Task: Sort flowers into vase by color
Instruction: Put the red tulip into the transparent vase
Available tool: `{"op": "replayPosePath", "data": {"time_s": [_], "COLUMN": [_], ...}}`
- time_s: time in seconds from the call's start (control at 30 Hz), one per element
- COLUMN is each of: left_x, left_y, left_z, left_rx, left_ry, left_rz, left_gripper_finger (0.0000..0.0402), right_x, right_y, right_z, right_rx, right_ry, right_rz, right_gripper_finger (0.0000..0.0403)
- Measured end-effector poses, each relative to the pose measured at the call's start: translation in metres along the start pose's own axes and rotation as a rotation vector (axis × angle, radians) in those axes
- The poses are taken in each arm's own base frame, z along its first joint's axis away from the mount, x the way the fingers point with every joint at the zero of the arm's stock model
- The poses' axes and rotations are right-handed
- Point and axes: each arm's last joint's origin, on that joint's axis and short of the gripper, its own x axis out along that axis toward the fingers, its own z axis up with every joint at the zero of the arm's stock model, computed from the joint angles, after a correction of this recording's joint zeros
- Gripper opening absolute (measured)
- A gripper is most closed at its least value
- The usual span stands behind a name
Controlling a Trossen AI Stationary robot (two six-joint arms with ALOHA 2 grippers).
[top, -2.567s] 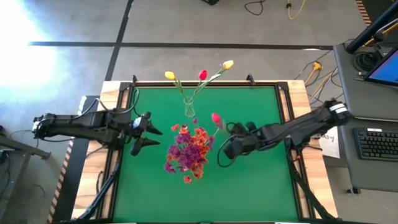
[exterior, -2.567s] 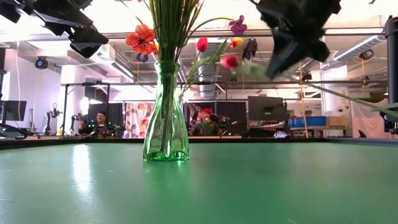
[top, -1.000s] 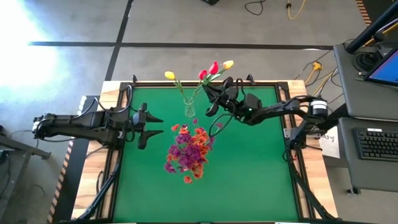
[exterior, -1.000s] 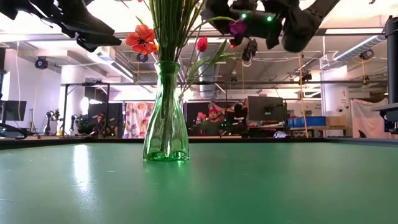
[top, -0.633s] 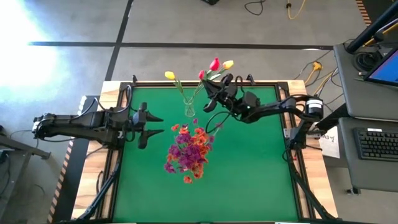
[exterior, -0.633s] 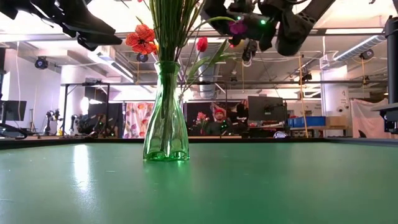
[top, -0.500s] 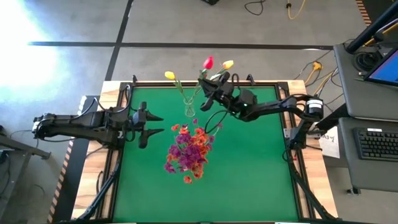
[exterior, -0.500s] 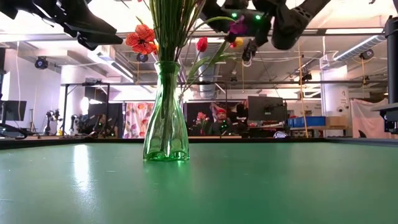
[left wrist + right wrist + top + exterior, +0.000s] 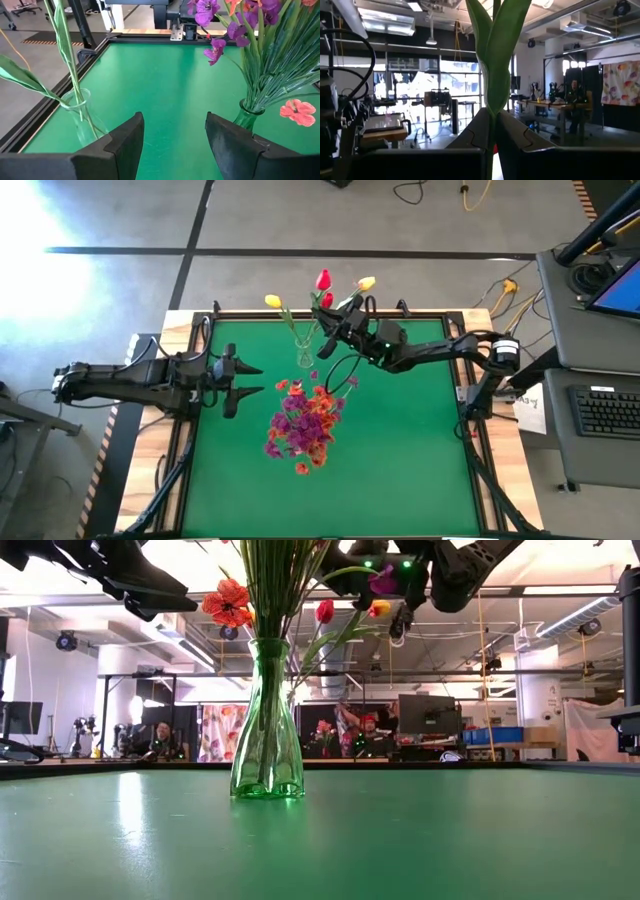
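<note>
- Pink-red is the artificial tulip [image 9: 323, 279] that our right hand [image 9: 327, 321] pinches by its thin green stem; the fingers are pressed together around stem and leaf in the right wrist view.
- We judge the coming move turns on this: the small clear glass vase [image 9: 304, 357] stands just left of and nearer than the right hand, while the tulip's long axis runs from the hand toward the far edge, so the stem's lower end must come over the vase mouth.
- Two yellow tulips [image 9: 273, 301] already lean out of that vase and could block the entry.
- A green glass vase [image 9: 266, 730] of orange-red and purple sprays [image 9: 305, 420] stands nearer, mid-desk [image 9: 400, 450].
- Our left hand [image 9: 243, 383] waits at the left, fingers spread, farther from the tulip.
</note>
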Motion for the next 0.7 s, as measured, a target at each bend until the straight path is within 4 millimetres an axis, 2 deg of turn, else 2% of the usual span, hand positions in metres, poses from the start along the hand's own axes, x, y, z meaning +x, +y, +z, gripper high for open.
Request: {"op": "replayPosePath", "data": {"time_s": [0.27,0.47,0.7], "left_x": [0.0,0.0,0.001], "left_y": [0.0,0.0,0.0], "left_z": [0.0,0.0,0.0], "left_rx": [0.0,0.0,-0.006], "left_ry": [0.0,-0.001,0.002], "left_rz": [0.0,0.0,0.0], "left_gripper_finger": [0.0201,0.0201,0.0201], "right_x": [0.001,0.002,0.005], "right_y": [-0.002,-0.005,-0.005], "right_z": [0.0,-0.011,-0.007], "right_rx": [0.015,0.066,0.077], "right_ry": [0.002,0.025,0.013], "right_rz": [-0.039,-0.13,-0.146], "right_gripper_finger": [0.0013,0.0013,0.0013]}}
